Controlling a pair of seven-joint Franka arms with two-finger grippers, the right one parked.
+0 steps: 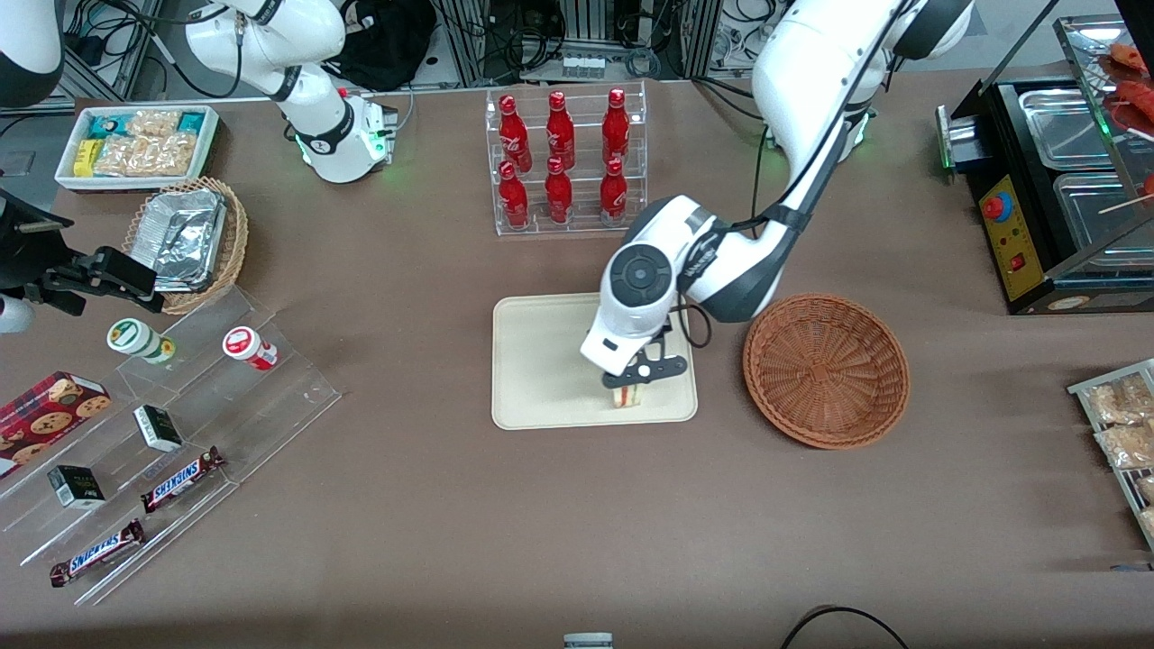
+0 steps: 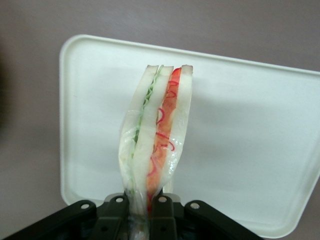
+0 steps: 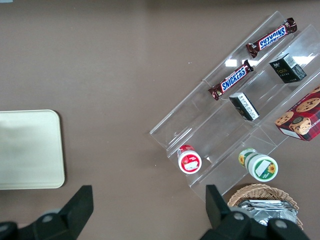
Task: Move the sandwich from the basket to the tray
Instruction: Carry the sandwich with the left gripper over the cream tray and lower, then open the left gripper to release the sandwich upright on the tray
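1. The gripper [image 1: 631,379] hangs over the tray [image 1: 541,361], near the tray edge closest to the front camera. Its jaws pinch one end of the sandwich [image 2: 155,135], which stands on edge above the tray; whether it touches the tray surface cannot be told.
2. Handling judgement: the sandwich is probably light and soft. The clear wrap looks slippery, and the bread would crush under firm pressure. A hold across the flat bread faces, as here, keeps the filling layers together.
3. Count nearest the front camera: one sandwich, one tray.
4. Beside the tray, toward the working arm's end: one woven basket [image 1: 826,370], with nothing visible inside.
5. Farther away: one clear rack of six red bottles [image 1: 563,153].
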